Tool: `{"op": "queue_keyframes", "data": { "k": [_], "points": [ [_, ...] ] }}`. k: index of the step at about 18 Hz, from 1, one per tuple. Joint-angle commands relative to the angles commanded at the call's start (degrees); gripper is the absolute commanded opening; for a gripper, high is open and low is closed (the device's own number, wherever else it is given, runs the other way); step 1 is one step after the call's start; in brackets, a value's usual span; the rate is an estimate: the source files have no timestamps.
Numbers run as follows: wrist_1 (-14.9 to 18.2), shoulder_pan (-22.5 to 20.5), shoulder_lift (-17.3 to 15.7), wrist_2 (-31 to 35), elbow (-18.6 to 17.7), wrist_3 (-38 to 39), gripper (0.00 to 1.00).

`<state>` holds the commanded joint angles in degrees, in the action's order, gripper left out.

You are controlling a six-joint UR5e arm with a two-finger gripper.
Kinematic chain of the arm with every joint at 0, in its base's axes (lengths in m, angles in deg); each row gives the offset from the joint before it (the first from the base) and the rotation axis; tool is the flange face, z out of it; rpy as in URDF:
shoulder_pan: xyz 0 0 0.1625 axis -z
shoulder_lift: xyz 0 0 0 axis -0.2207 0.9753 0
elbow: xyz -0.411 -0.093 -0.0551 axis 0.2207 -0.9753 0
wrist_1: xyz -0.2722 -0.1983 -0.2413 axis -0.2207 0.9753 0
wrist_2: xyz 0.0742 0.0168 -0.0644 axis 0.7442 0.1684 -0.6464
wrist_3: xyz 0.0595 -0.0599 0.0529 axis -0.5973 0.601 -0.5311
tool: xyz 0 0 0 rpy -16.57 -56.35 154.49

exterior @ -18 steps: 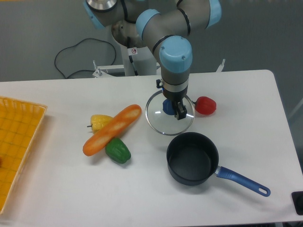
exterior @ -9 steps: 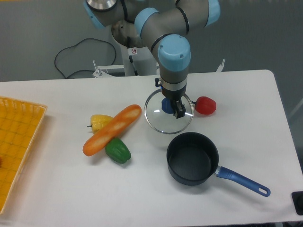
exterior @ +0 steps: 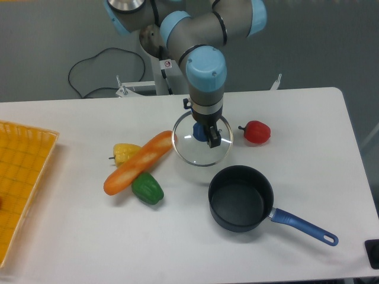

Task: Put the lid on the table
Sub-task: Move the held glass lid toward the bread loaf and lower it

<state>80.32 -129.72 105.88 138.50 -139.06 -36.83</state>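
From the one fixed camera: the arm is holding the lid (exterior: pixel 201 142) by its blue knob, jaws (exterior: pixel 205 134) clamped on it, so the gripper is closed around the knob. The lid is still held well up off the counter (exterior: pixel 308 124). It's between the baguette (exterior: pixel 140 162) and the red pepper (exterior: pixel 257 132), with the pan (exterior: pixel 241 197) just in front of it.

What I'd be worrying about: the lid's left rim is well above the baguette but overlaps its tip in the view. If it's going down right there, the rim could land on the bread and end up tilted, then slide or rattle once the jaws let go. Glass, so a drop from any height isn't great either.

Room-wise, it's kind of boxed in. There's open white counter right of the pepper and along the back edge. The yellow tray (exterior: pixel 21 183) is well off to the side, no issue.
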Motion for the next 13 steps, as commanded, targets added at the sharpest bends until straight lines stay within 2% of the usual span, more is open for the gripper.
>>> {"op": "queue_keyframes", "data": {
  "k": [5, 13],
  "points": [
    [0.0, 0.6, 0.2, 1.1, -0.7, 0.1, 0.47],
    [-0.5, 1.3, 3.0, 2.3, -0.4, 2.4, 0.47]
  ]
}}
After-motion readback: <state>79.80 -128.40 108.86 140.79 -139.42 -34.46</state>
